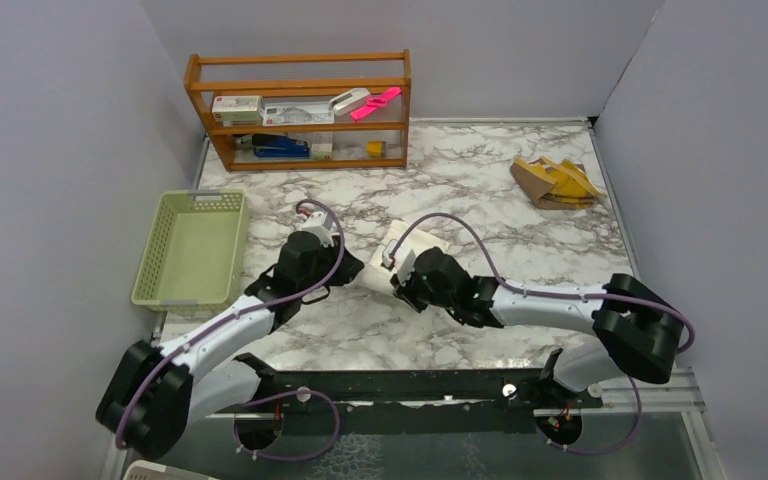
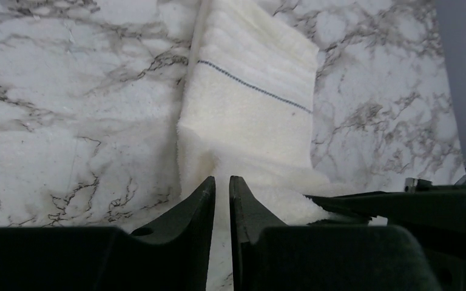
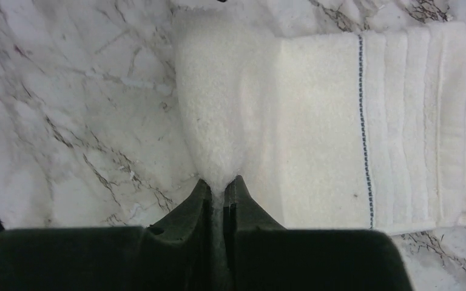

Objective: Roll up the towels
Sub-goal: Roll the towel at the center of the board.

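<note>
The white towel (image 1: 415,242) lies folded mid-table, between my two grippers. In the left wrist view it (image 2: 249,103) stretches away from me, with a thin blue stitched line across it. My left gripper (image 2: 222,179) is slightly open and empty at its puckered near edge. In the right wrist view the towel (image 3: 340,121) lies to the right, and my right gripper (image 3: 218,182) is shut on a pinched-up fold at its left end. In the top view the left gripper (image 1: 357,270) and right gripper (image 1: 397,283) meet at the towel's near corner. The mustard-yellow towel (image 1: 555,180) lies crumpled at the far right.
A pale green basket (image 1: 205,197) stands at the left edge. A wooden shelf (image 1: 300,110) with small items stands at the back. Grey walls close in on the left, back and right. A black rail (image 1: 410,385) runs along the near edge.
</note>
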Tool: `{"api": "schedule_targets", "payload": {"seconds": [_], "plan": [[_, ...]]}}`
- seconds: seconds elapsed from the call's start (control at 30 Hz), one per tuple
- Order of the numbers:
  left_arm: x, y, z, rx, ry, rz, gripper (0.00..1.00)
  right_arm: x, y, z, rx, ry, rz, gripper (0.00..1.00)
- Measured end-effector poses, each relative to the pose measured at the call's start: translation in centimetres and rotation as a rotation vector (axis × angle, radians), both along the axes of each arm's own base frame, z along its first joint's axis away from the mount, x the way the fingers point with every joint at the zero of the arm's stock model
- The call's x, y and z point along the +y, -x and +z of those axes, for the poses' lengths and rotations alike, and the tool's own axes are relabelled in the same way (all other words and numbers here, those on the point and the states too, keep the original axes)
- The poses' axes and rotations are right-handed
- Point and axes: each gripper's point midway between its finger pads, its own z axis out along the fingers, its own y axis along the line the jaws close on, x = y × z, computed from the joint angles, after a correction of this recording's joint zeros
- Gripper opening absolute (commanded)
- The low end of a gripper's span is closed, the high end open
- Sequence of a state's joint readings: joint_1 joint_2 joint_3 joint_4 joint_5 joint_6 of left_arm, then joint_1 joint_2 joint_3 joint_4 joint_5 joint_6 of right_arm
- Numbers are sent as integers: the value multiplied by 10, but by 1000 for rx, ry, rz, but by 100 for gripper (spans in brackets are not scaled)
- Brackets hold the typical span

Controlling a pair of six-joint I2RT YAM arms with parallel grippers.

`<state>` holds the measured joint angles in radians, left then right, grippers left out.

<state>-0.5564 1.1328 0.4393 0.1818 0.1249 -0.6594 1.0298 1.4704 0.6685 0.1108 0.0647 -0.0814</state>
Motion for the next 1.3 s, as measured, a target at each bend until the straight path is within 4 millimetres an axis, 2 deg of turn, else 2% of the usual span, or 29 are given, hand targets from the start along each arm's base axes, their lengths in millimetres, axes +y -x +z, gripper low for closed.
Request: {"api": "schedule_targets", "payload": {"seconds": [0.13,0.2,0.3,0.4,0.5,0.77,0.9,1.13,1.3], "plan": [[4,3,40,-100,58,8,20,4,-7,27,131,-141,-79,1],[2,4,45,-108,76,2,20,8,-13,35,209,-193,-94,1],[-2,10,35,-75,87,-18,20,8,-25,43,352,-285,-105,1],[-5,18,16,-23,84,-36,20,1,-27,33,498,-332,-132,1],[-7,23,6,10,79,-48,20,4,-15,20,636,-354,-126,1],[-12,21,13,-11,105,-60,20,15,14,0,884,-418,-105,1],[-16,20,13,-12,116,-68,20,15,18,-9,978,-466,-128,1],[-24,23,1,25,130,-91,20,5,23,-26,1122,-547,-209,1],[-31,26,-2,31,146,-112,20,5,24,-30,1195,-601,-227,1]]}}
